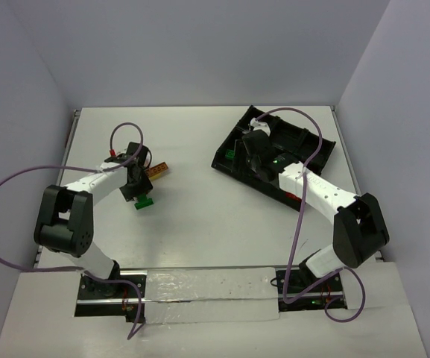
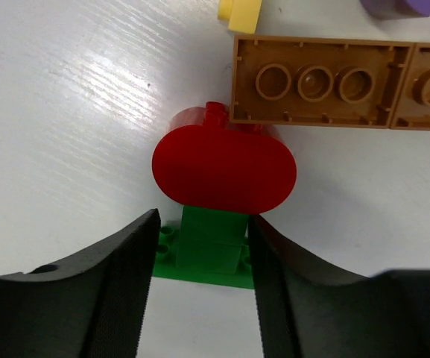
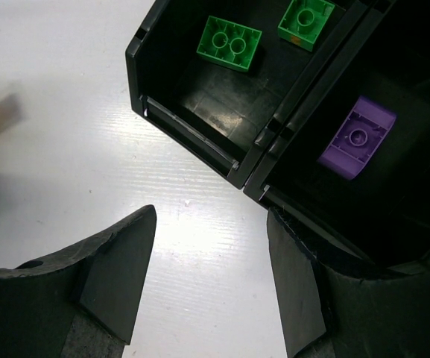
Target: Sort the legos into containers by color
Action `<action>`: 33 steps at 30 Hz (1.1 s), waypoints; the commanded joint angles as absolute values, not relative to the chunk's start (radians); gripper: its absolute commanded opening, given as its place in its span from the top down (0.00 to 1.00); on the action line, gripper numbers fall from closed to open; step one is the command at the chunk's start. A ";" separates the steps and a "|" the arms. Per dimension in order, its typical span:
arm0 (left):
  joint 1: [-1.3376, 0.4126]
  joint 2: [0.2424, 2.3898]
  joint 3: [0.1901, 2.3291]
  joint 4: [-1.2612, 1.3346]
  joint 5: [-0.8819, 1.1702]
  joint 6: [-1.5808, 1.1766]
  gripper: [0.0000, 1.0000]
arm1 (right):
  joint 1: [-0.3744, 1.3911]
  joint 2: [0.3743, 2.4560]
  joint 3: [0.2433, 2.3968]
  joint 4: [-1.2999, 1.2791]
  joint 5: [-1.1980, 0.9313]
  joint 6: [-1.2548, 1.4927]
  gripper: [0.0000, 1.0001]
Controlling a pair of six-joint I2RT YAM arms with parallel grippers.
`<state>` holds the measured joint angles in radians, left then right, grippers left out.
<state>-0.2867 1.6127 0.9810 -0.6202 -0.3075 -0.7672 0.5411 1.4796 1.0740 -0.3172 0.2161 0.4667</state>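
Note:
A red rounded lego (image 2: 224, 170) sits on a green lego (image 2: 211, 250) on the white table. My left gripper (image 2: 203, 224) is open, with its jaws on either side of the green lego; in the top view this gripper (image 1: 136, 186) is over that cluster (image 1: 144, 201). Brown legos (image 2: 315, 82), a yellow one (image 2: 241, 13) and a purple one (image 2: 401, 6) lie just beyond. My right gripper (image 3: 211, 224) is open and empty above the table at the near edge of the black tray (image 3: 192, 134). One bin holds two green legos (image 3: 229, 43); the bin beside it holds a purple lego (image 3: 357, 137).
The tray (image 1: 222, 160) lies tilted at the back right, with my right arm (image 1: 311, 186) stretched over it. A brown lego (image 1: 159, 171) lies next to my left gripper. White walls close in the table on three sides.

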 commanded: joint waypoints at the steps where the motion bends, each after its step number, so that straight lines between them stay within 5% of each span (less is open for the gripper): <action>1: -0.293 1.656 0.982 -0.581 -0.312 -0.782 0.50 | 0.549 1.459 1.086 -0.304 0.228 0.471 0.31; 9: -0.330 1.534 1.004 -0.628 -0.274 -0.782 1.00 | 0.549 1.442 1.091 -0.315 0.232 0.469 0.31; 15: -0.377 1.348 1.077 -0.654 -0.133 -0.679 1.00 | 0.551 1.402 1.109 -0.339 0.211 0.452 0.31; 27: -0.379 1.216 0.899 -0.197 0.494 -0.586 1.00 | 0.602 1.432 1.291 -0.432 -0.093 0.591 0.29; 33: -0.380 1.229 0.899 -0.150 0.576 -0.580 1.00 | 0.660 1.501 1.372 -0.400 -0.171 0.683 0.28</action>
